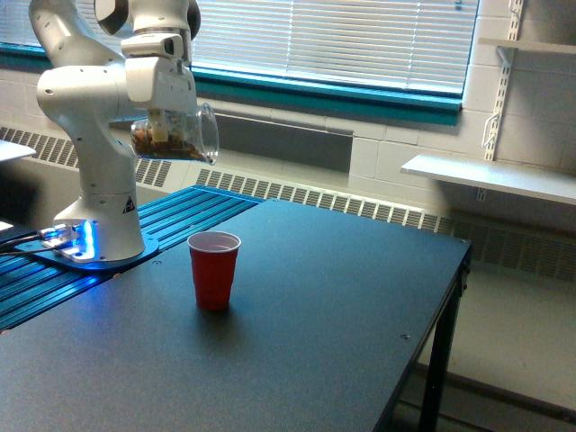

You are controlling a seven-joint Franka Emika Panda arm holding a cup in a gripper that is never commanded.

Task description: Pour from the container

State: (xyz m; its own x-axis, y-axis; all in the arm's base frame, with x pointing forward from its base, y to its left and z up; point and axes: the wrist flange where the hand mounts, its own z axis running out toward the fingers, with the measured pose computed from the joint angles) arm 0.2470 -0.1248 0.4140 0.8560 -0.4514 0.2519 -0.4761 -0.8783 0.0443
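One white robot arm is seen holding the container, a clear plastic cup, high above a dark table. The container is clenched in the gripper and is tipped on its side, its open mouth turned toward the exterior view's right, with brownish contents gathered along its lower wall. A red cup is stood upright on the table, below the container and a little toward the exterior view's right, well apart from it. The arm's base is lit blue beside a ribbed blue panel. Closed window blinds and a wall shelf are seen behind.
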